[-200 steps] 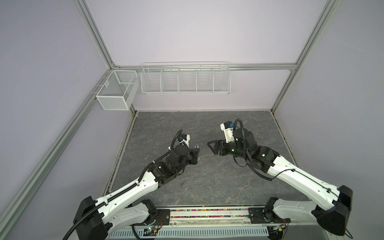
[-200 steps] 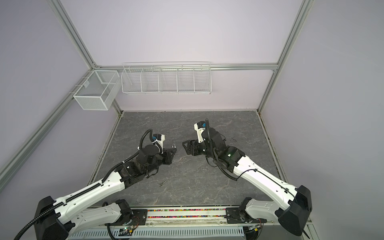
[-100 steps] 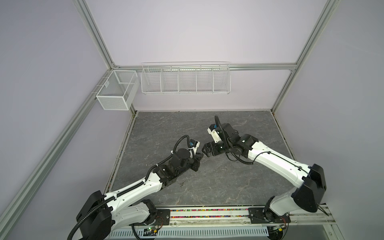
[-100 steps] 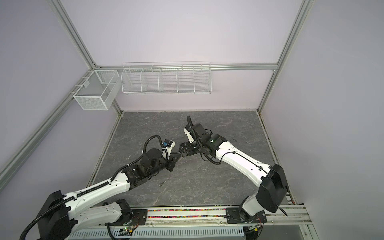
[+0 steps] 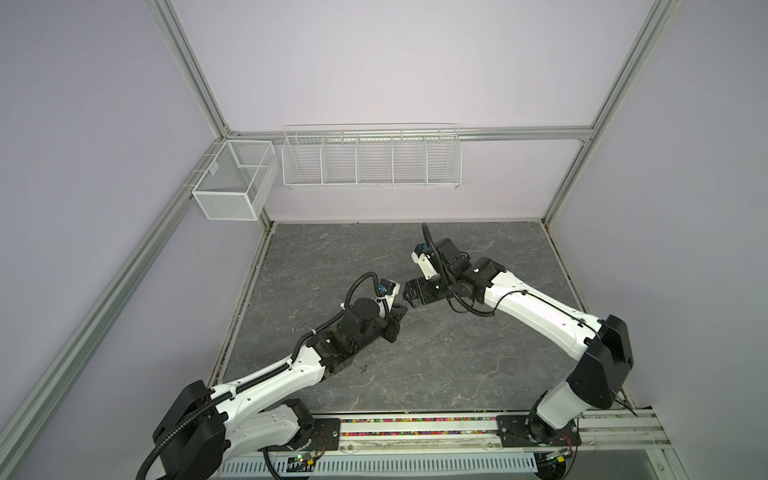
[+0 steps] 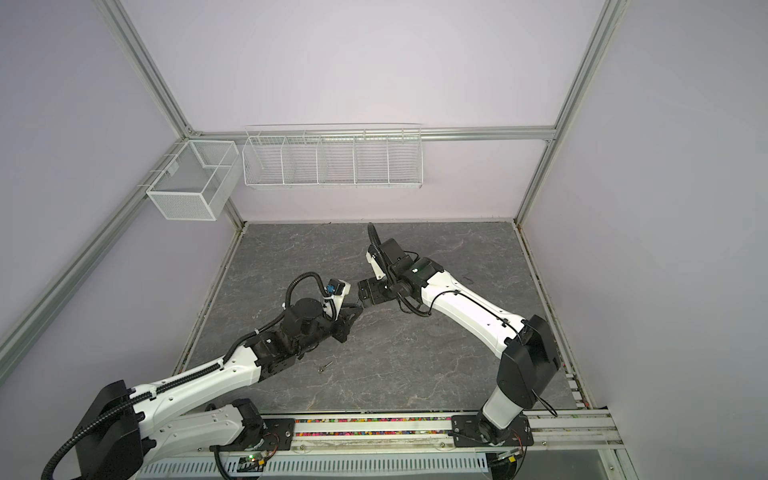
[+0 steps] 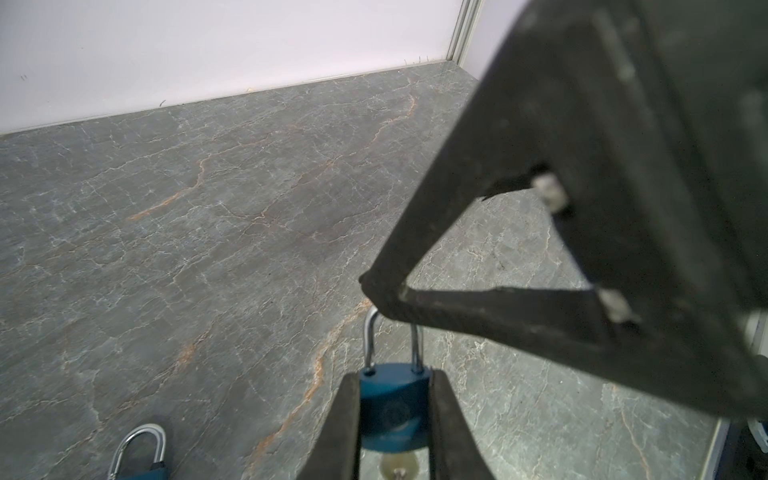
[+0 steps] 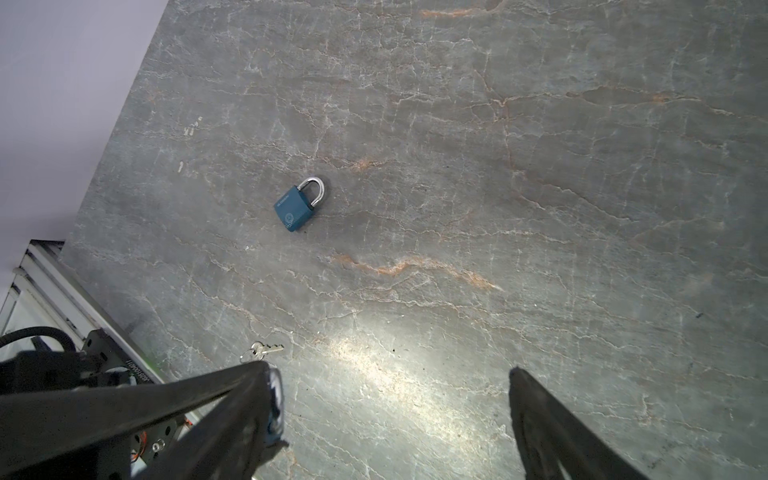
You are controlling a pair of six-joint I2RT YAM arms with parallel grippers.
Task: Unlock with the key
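Nearest the front rail [image 5: 415, 428], a small key [image 5: 365, 365] on a ring is seen lying flat on the grey marbled desk [image 5: 457, 374], close beside the left arm and well apart from both grippers. Farther in, the left gripper [image 5: 401, 308] is poised above the middle of the desk. Its fingers [image 7: 345, 415] are clamped on the 2 sides of a blue held padlock [image 7: 392, 399], whose steel shackle [image 7: 370, 345] points away from the wrist with both legs entering the body. A pale brass-coloured piece [image 7: 398, 468] is seen just below the body, between the fingers, but it is too blurred to be named. A second padlock [image 8: 299, 204], also blue and with its shackle closed, is seen lying flat on the desk, touched by nothing and apart from the key. Just beyond the left gripper, the right gripper [image 5: 408, 297] is found facing it tip to tip, and its fingers [image 8: 536, 415] are spread wide with nothing between them. 1 of them is seen across the top of the shackle in the left wrist view, though contact cannot be confirmed. Farthest back, a mesh basket [image 5: 235, 183] and a 5-bay wire rack [image 5: 370, 158] are hung on the walls.
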